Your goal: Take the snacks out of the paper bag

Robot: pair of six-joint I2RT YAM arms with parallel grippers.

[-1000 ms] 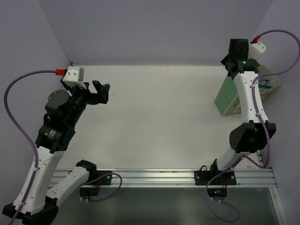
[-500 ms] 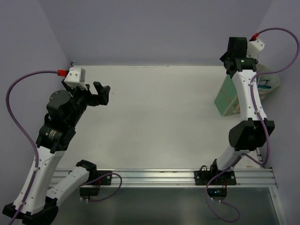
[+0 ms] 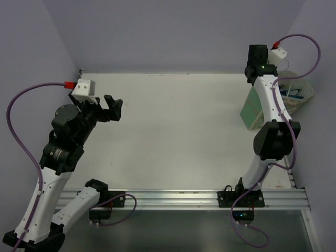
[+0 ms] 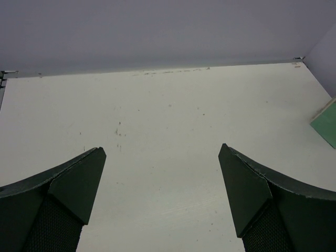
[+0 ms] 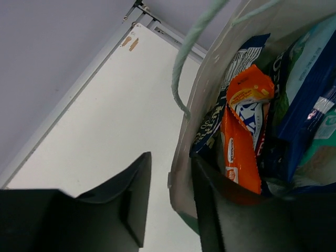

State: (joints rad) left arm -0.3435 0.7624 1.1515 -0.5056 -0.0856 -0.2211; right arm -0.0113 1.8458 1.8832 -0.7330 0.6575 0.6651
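A: The right jaws stand a little apart and hold nothing. One finger [image 5: 126, 210] is outside the bag [image 5: 181, 168] and the other [image 5: 210, 215] is just inside, with the paper wall between them.

B: So closing now would pinch paper, not a snack?

A: That's my worry. The orange packet [image 5: 239, 157] is at 2 o'clock of the inner finger, and the blue packets [image 5: 302, 100] are beyond it, all down in the bag. A pull on the wall would likely drag or tip the whole bag.

B: Where does it sit?

A: At 3 o'clock on the desk [image 3: 173, 131], by the edge. A drag that way could only push it against the side wall.

B: Anything else?

A: The handle [image 5: 176, 68] loops at 12 o'clock above the jaws. A finger could snag it on the way up.

B: Could the left side help?

A: The left jaws are wide open and empty at 9 o'clock, well apart from the bag. Nothing steadies it.
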